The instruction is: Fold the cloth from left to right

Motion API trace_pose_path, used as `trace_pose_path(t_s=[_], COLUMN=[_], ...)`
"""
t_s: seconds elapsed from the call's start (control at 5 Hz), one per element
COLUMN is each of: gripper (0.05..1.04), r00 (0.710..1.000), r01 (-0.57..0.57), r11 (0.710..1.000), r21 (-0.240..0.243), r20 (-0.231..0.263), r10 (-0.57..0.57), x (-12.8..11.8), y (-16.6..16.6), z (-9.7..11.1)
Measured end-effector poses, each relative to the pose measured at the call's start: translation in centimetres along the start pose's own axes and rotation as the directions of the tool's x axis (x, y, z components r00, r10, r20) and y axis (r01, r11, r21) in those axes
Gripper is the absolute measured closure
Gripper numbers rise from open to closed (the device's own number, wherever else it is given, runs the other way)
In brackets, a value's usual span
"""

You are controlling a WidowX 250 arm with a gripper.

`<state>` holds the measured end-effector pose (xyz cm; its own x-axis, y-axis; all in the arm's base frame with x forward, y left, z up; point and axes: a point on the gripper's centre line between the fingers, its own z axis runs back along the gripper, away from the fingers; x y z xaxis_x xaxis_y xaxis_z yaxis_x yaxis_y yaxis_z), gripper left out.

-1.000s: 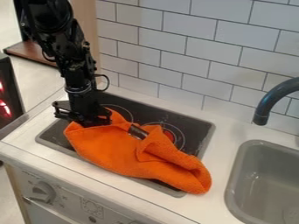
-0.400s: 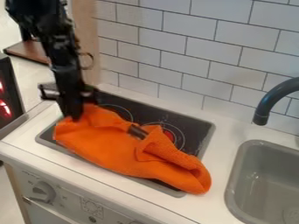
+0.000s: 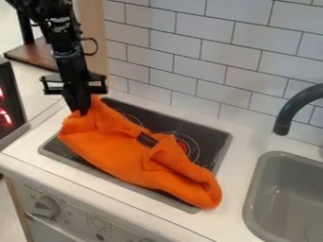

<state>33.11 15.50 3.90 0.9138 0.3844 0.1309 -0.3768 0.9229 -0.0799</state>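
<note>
Hand point(image 3: 80, 108): closed on the cloth's upper-left part, holding it raised.
Cloth point(image 3: 120, 149): lying slantwise across the stovetop point(image 3: 214, 134) — left end lifted, right end bunched near the front edge.
Done: left end gripped and lifted, by the look of it.
Left to do: carry that end rightward over the rest, lower it, release — the left-to-right fold itself is not yet made.
Stage: probably early, fold just beginning.
</note>
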Motion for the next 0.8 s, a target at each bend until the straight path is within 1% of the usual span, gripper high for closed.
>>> trace_pose_path(t_s=[0.2, 0.4, 0.6, 0.8], gripper=[1.029, 1.029, 1.029, 1.029], r00=[0.999, 0.995, 0.984, 0.963], r01=[0.025, 0.095, 0.179, 0.270], r11=[0.998, 0.991, 0.976, 0.954], r21=[-0.049, -0.098, -0.121, -0.129], r20=[0.027, 0.038, 0.033, 0.036], r10=[-0.024, -0.092, -0.176, -0.267], x=[0.1, -0.7, -2.0, -4.1], y=[-1.8, -4.8, -7.8, -10.9], z=[2.2, 3.7, 4.1, 4.0])
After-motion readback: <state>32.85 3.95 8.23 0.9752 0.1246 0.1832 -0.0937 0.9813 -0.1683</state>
